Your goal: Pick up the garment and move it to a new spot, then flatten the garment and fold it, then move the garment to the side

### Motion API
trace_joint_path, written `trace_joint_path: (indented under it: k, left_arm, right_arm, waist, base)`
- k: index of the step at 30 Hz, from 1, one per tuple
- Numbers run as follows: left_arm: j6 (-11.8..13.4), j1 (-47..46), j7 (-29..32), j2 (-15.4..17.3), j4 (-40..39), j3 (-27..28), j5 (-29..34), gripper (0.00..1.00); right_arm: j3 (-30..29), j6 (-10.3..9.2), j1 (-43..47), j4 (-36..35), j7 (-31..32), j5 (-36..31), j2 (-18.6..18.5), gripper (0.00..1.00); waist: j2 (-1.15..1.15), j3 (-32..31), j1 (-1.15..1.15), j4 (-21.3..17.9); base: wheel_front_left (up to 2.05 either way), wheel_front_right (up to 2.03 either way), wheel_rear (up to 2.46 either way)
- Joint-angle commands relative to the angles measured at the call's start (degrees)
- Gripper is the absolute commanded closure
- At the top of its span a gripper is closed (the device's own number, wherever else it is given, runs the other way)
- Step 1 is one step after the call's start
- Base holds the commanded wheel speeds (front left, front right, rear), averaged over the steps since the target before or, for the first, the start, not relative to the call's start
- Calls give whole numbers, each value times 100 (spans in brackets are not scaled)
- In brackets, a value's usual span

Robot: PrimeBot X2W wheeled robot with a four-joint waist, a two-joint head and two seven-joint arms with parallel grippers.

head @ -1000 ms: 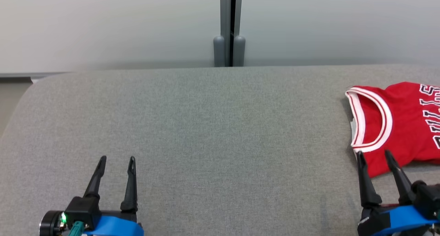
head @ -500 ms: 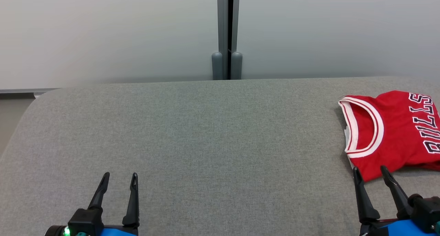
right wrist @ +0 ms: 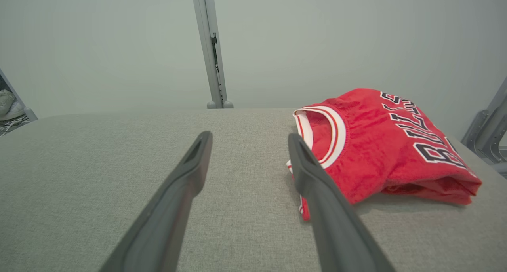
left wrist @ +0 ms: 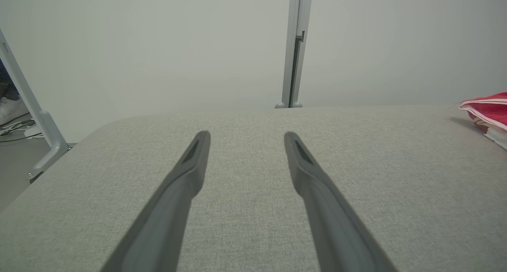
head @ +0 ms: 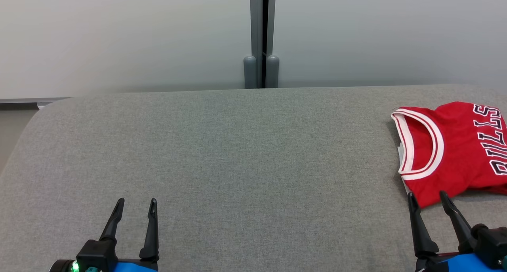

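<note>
A folded red jersey (head: pixel 455 153) with white-and-red trim and black lettering lies at the right end of the grey padded table (head: pixel 237 165). In the right wrist view the jersey (right wrist: pixel 380 145) sits just right of my fingers. My right gripper (head: pixel 427 198) is open at the lower right, its fingertips just short of the jersey's near edge, holding nothing. My left gripper (head: pixel 136 204) is open at the lower left over bare fabric. In the left wrist view the left gripper (left wrist: pixel 245 135) is open and the jersey's edge (left wrist: pixel 489 109) peeks in at the far right.
A pale wall with a grey vertical post (head: pixel 260 38) stands behind the table. The table's rounded left corner (head: pixel 43 109) drops off to the floor. A metal frame leg (right wrist: pixel 487 133) stands beyond the table's right end.
The head camera has tilted, shifting the whole picture downward. Both grippers have drawn back toward the near edge, and the right fingertips now sit just short of the jersey instead of over it.
</note>
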Motion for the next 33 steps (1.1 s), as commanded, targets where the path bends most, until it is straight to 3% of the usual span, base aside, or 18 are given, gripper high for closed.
trace_joint_path:
  k: [1, 18, 19, 22, 33]
  left_arm:
    - [9, -81, -10, 32, -14, -8, 3, 0]
    - [47, -164, -56, 28, 53, -64, -46, 0]
    - [15, -65, -17, 4, 44, -66, -30, 100]
    - [1, 9, -5, -66, 180, -109, -29, 100]
    - [-195, -130, 248, -222, 234, 204, -1160, 100]
  right_arm:
    - [-4, 1, 18, 12, -8, -33, -3, 0]
    - [-3, 1, -43, 69, -17, -24, -3, 0]
    - [1, 0, -13, 62, -6, -35, 0, 100]
    - [17, 0, 7, 222, -2, -33, 16, 100]
    - [60, 0, -207, 464, 78, 1281, -33, 100]
  waist:
    - [0, 6, 0, 9]
    - [0, 12, 0, 30]
    - [0, 12, 0, 30]
    - [0, 13, 0, 31]
    - [0, 0, 0, 18]
  base:
    - [0, 0, 0]
    - [0, 0, 0]
    - [0, 0, 0]
    - [0, 0, 0]
    - [0, 0, 0]
